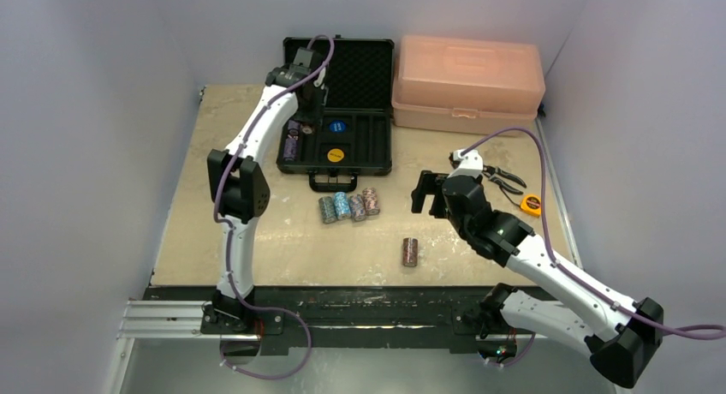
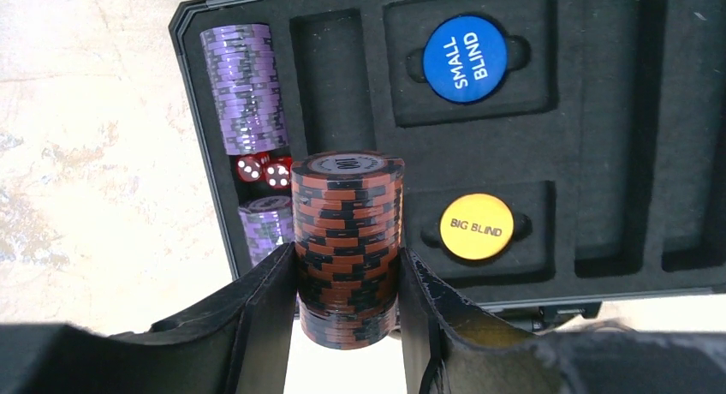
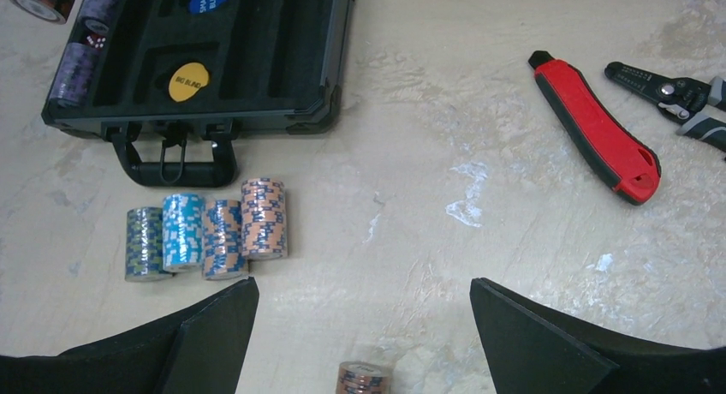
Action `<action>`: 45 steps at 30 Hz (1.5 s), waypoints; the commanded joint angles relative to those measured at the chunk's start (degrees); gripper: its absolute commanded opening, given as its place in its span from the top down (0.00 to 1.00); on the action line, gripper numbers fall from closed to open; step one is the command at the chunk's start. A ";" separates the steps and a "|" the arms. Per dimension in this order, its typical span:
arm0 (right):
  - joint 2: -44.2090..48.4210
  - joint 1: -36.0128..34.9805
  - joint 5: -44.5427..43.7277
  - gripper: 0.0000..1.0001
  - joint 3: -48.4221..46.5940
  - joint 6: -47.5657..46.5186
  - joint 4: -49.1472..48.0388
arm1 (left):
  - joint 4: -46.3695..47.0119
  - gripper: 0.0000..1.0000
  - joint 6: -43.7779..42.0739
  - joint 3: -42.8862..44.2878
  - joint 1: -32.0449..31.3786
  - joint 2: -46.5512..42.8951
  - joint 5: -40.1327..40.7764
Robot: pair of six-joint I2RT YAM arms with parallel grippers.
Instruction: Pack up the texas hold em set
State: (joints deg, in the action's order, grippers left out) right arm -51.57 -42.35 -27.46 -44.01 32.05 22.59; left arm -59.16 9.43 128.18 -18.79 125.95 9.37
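Note:
My left gripper (image 2: 347, 270) is shut on a stack of brown-and-black poker chips (image 2: 347, 240), held over the left side of the open black case (image 1: 338, 111), above its empty second slot (image 2: 330, 77). Purple chips (image 2: 244, 86) and red dice (image 2: 265, 170) lie in the leftmost slot. The blue SMALL BLIND (image 2: 465, 58) and yellow BIG BLIND (image 2: 477, 227) discs sit in their recesses. My right gripper (image 3: 364, 304) is open and empty above the table. Several chip stacks (image 3: 210, 227) lie in a row before the case handle. A lone brown stack (image 1: 410, 251) stands apart.
A closed pink plastic box (image 1: 467, 81) stands beside the case at the back right. A red utility knife (image 3: 595, 124), pliers (image 3: 676, 94) and a yellow tape measure (image 1: 532, 205) lie on the table's right side.

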 commanded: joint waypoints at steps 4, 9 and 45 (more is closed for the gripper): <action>-0.90 0.12 0.41 0.01 -1.80 0.02 1.35 | 2.29 1.00 0.00 5.88 1.31 3.66 1.25; -0.83 0.14 1.05 0.01 -2.12 0.78 2.33 | 2.94 1.00 -0.28 7.77 2.44 6.20 1.32; 0.75 0.07 6.44 0.01 -2.92 1.17 4.44 | 6.16 0.94 3.77 11.52 4.11 13.67 -0.78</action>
State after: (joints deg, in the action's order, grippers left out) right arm -52.25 -42.35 -21.23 -44.69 33.41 26.65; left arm -56.31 12.45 135.92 -15.33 140.16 7.68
